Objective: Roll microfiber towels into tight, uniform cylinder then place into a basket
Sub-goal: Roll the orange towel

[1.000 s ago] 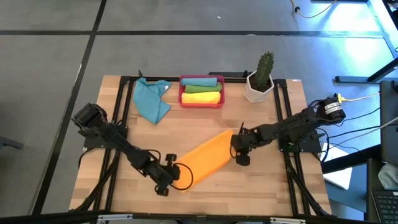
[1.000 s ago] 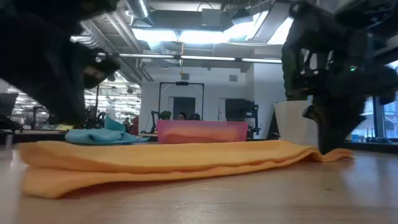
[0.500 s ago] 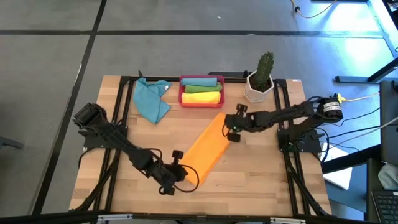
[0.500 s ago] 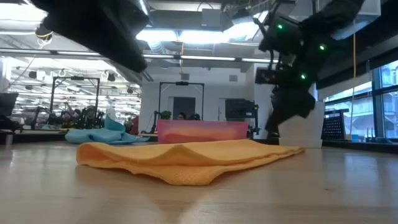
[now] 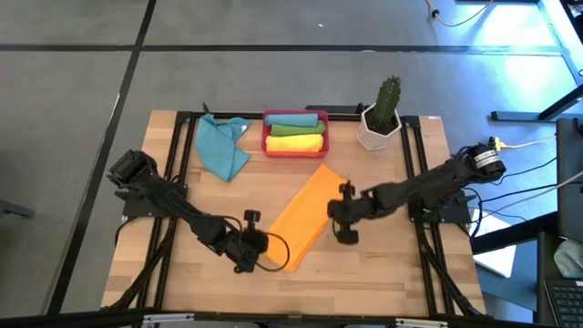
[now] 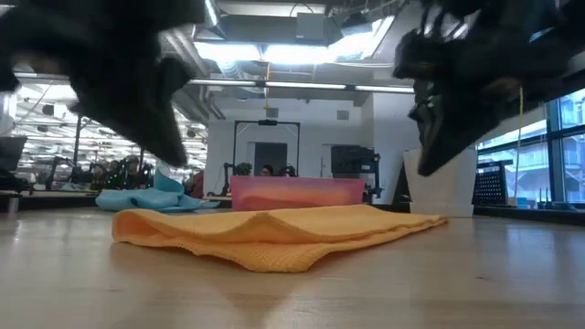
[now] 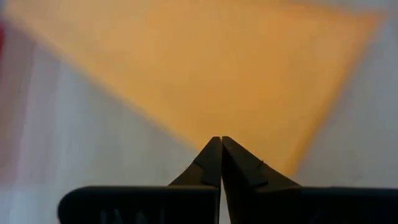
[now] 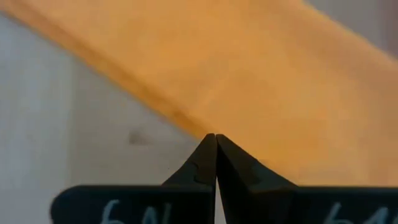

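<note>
Risk from the high view: orange towel (image 5: 302, 219) lies folded and slanted at bench (image 5: 383, 264) centre, basket (image 5: 295, 134) at 12 o'clock. Left gripper (image 5: 252, 244) at 8 o'clock and right gripper (image 5: 341, 217) at 3 o'clock flank it. Wrist views: both are clenched, holding nothing. Shut fingers could only push the cloth, giving a loose roll.

overhead, table-level, two wrist close-ups

The left arm reached from the table's left edge toward the middle, its left gripper (image 5: 258, 246) low, fingers pressed together. The right arm stretched in from the right edge, its right gripper (image 5: 335, 215) likewise closed and low.
</note>
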